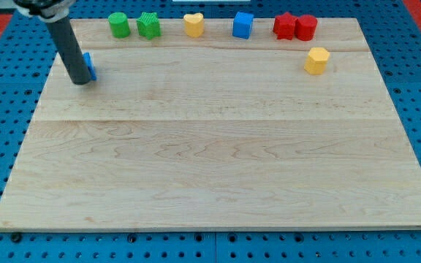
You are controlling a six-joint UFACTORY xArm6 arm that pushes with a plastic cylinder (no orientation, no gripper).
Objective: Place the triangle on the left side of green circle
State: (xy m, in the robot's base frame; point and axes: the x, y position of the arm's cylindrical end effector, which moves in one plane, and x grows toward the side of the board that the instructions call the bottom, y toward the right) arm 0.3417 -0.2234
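My tip (82, 79) rests on the board near the view's top left. A blue block (89, 66), mostly hidden behind the rod, touches the rod's right side; its shape cannot be made out. The green circle (118, 25) stands at the view's top, up and to the right of my tip. The blue block lies below and left of the green circle, apart from it.
Along the view's top edge stand a green star (149, 25), a yellow heart (193, 25), a blue cube (243, 25), a red star (285, 26) and a red cylinder (306, 27). A yellow hexagon (316, 60) sits below them at the right.
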